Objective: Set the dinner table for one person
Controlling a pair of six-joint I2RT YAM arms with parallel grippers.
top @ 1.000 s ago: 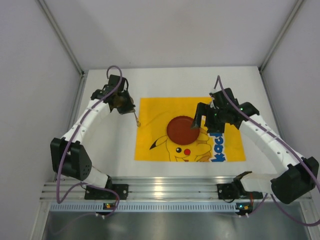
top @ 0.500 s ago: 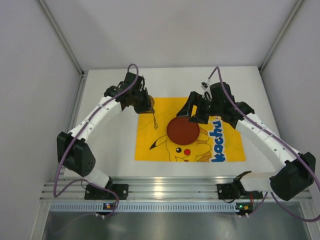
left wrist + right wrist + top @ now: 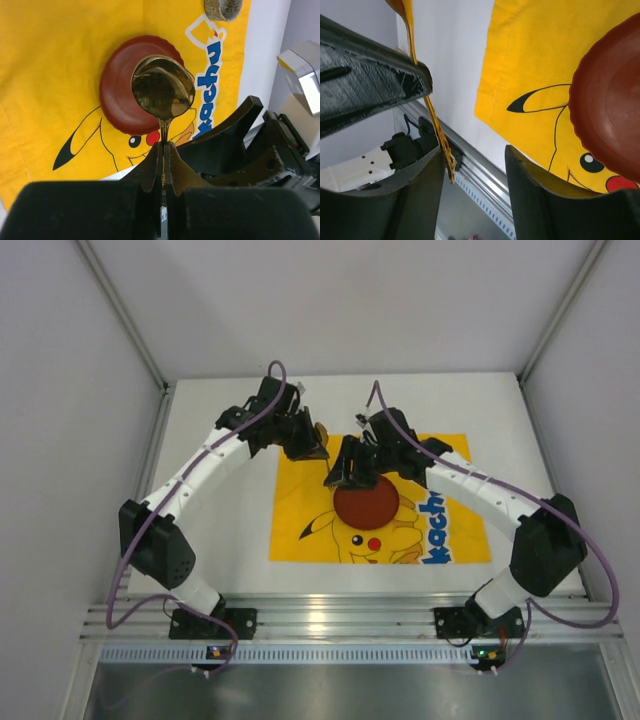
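My left gripper is shut on the handle of a gold spoon and holds it in the air. In the left wrist view the spoon's bowl hangs over a dark red plate. The plate lies on the yellow cartoon mat on the white dinner table. My right gripper is open just beyond the plate. In the right wrist view the spoon's patterned handle end hangs between the right gripper's fingers, close to one finger.
A small speckled round object sits at the mat's edge by the blue lettering. The silver rail runs along the table's near edge. Grey walls close in the left, the right and the back.
My left gripper has carried the spoon right, over the mat. My right gripper has moved left from beside the plate until its open fingers stand around the spoon's handle end.
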